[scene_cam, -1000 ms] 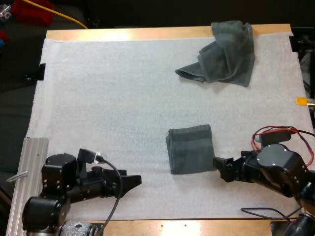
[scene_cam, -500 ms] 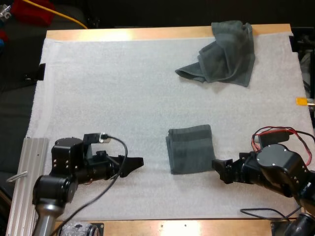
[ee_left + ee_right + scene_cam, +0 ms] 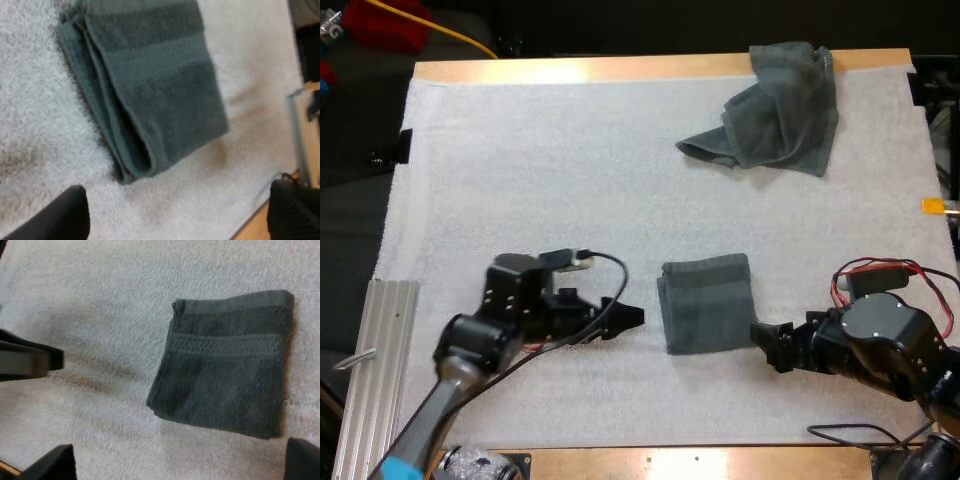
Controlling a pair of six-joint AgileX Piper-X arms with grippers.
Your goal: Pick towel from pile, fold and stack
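A folded dark grey-green towel [image 3: 708, 303] lies flat on the white mat [image 3: 540, 170], front of centre. A crumpled towel [image 3: 770, 105] of the same colour sits at the mat's far right corner. My left gripper [image 3: 630, 318] hovers just left of the folded towel's left edge, tips pointing at it. In the left wrist view its fingers [image 3: 65, 215] stand wide apart before the folded towel's [image 3: 150, 85] layered edge, holding nothing. My right gripper [image 3: 767, 345] rests by the towel's near right corner, open, facing the folded towel [image 3: 230, 370] with the left gripper [image 3: 30, 362] beyond.
An aluminium rail [image 3: 375, 360] runs along the mat's front left side. The wooden table edge [image 3: 620, 68] borders the far side, with a red object [image 3: 385, 22] and a yellow cable [image 3: 460, 35] beyond it.
My left arm has swung forward and to the right, bringing its gripper from the front left of the mat up to the folded towel's left edge. The right arm and both towels have stayed put.
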